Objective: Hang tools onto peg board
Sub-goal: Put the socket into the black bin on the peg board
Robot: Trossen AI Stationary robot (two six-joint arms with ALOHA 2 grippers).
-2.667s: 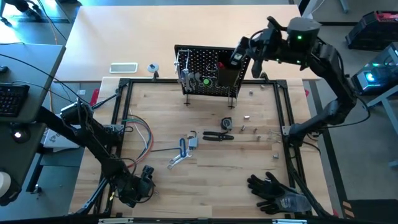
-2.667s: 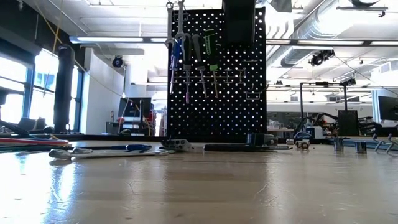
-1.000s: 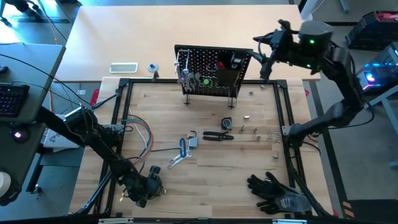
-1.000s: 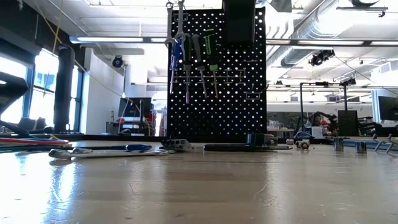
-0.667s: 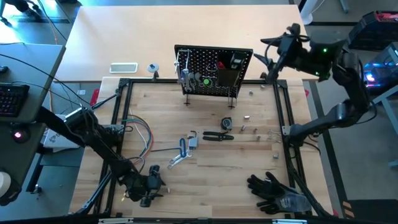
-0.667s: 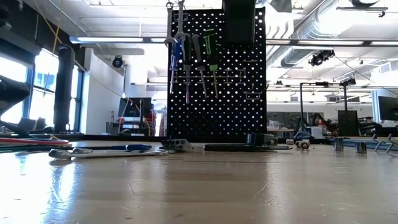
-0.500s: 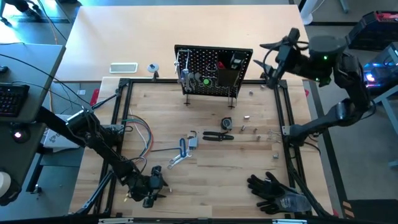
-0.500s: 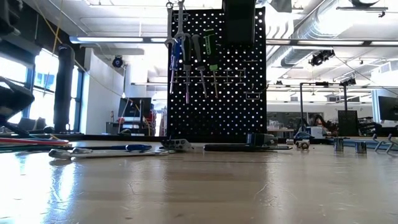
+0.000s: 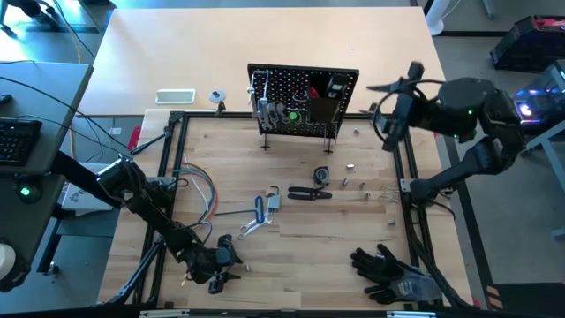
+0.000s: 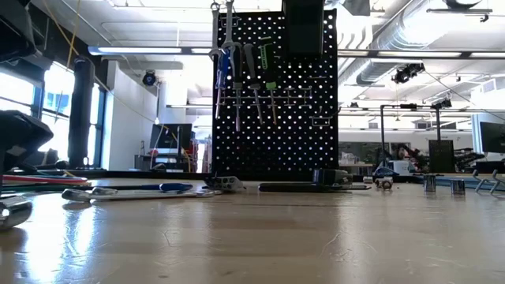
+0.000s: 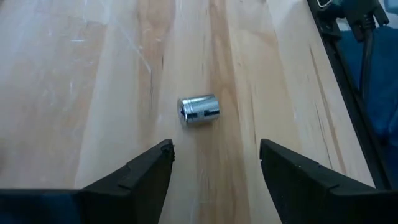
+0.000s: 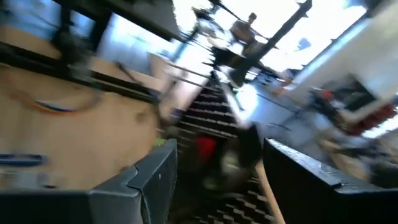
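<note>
Now | left gripper [image 11: 214, 158] hovering, jaws wide, over small socket [image 11: 199, 111] | risk: round socket rolling off tabletop [image 9: 353, 238] when nudged.

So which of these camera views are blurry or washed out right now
Right wrist view: heavily motion-smeared, the peg board barely readable. Low view: bright windows and ceiling lights leave the peg board backlit, with glare on the table. Left wrist view: sharp on the small silver socket. High view: evenly lit.
</note>
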